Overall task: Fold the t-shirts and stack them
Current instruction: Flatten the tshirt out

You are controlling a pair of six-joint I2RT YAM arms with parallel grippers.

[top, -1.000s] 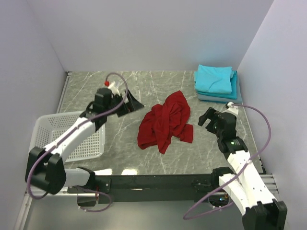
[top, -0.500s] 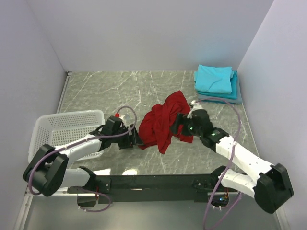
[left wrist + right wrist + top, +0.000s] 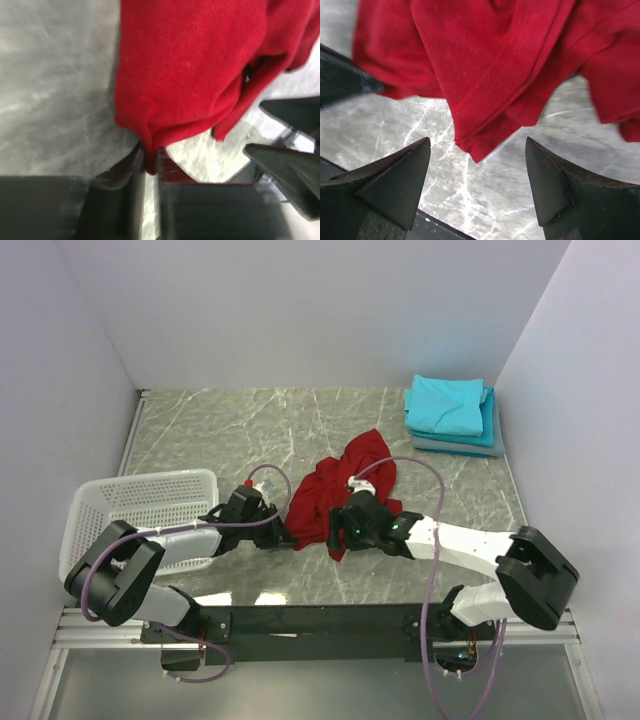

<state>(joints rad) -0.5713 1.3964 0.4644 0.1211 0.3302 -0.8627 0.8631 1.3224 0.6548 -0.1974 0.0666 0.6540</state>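
A crumpled deep red t-shirt lies mid-table. My left gripper sits at its near-left corner, low on the table. In the left wrist view its jaws are shut on a small fold of the red t-shirt, pinched at the left gripper. My right gripper is at the shirt's near edge. In the right wrist view it stands open, with a hemmed corner of the red t-shirt hanging between its fingertips, touching neither. Folded turquoise t-shirts sit stacked on a grey-blue one at the back right.
A white lattice basket stands at the left, just behind my left arm. The grey walls close in on the left, back and right. The two grippers are close together at the shirt's near edge; the right fingers show in the left wrist view.
Both arms swung in from the sides to the red shirt's near edge. The left jaws closed onto a fold of the cloth. The right jaws narrowed slightly but stay open.
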